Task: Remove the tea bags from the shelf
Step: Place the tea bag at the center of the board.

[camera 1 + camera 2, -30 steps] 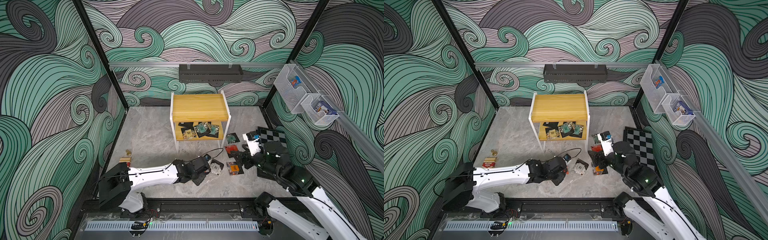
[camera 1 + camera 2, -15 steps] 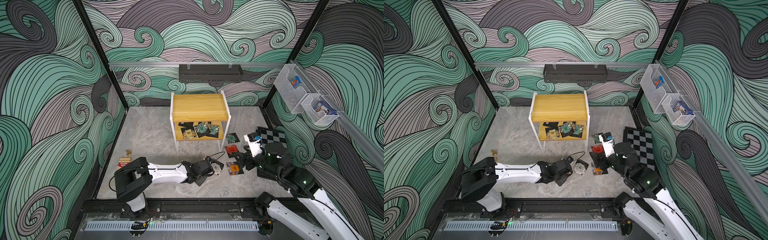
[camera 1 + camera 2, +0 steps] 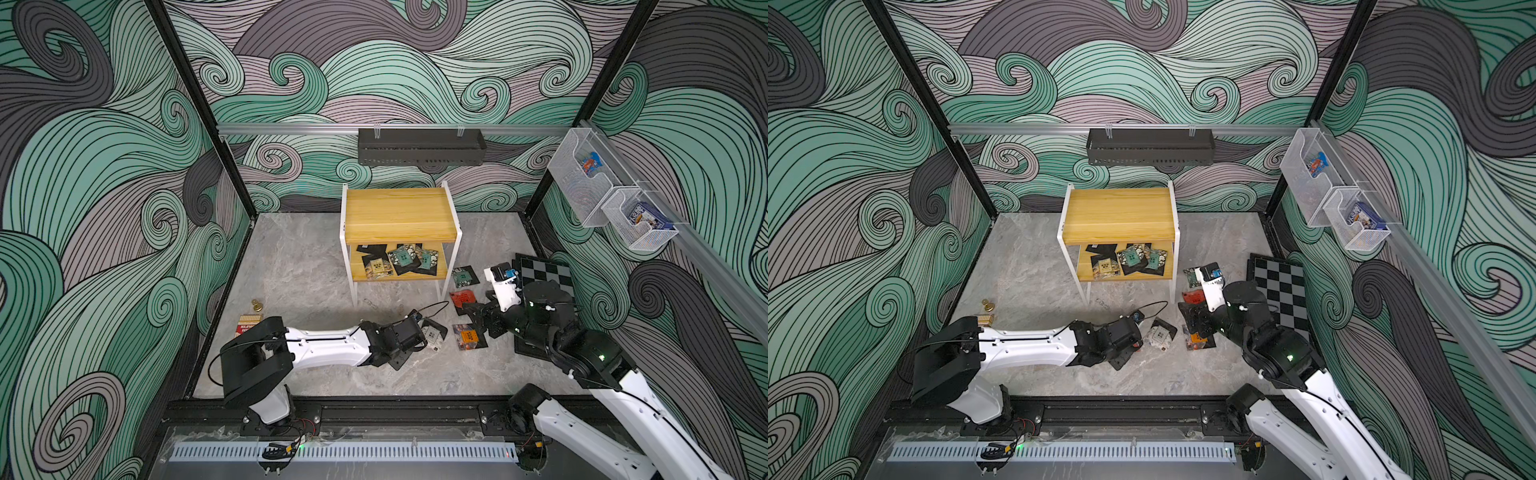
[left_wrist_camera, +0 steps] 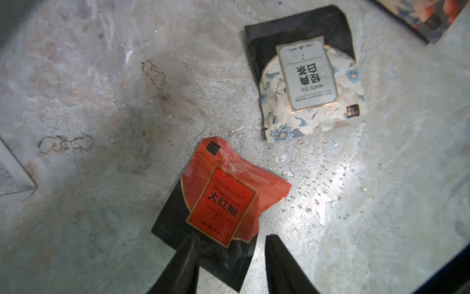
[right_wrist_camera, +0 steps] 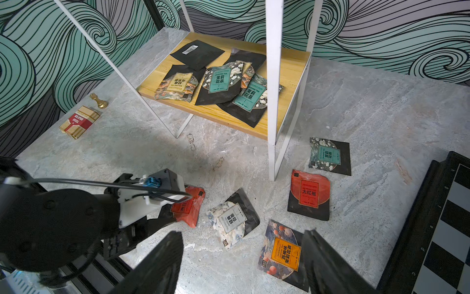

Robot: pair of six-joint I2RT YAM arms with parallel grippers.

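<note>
My left pincer (image 4: 231,236) is half open, holding nothing. The red tea bag (image 4: 223,201) lies on the counter (image 4: 101,101) at its tips, one finger (image 4: 188,254) overlapping its edge, so withdrawing could drag it. Other bags (image 5: 222,81) lie on the shelf (image 5: 293,76), well apart. My right pincer (image 5: 241,233) gapes empty.
</note>
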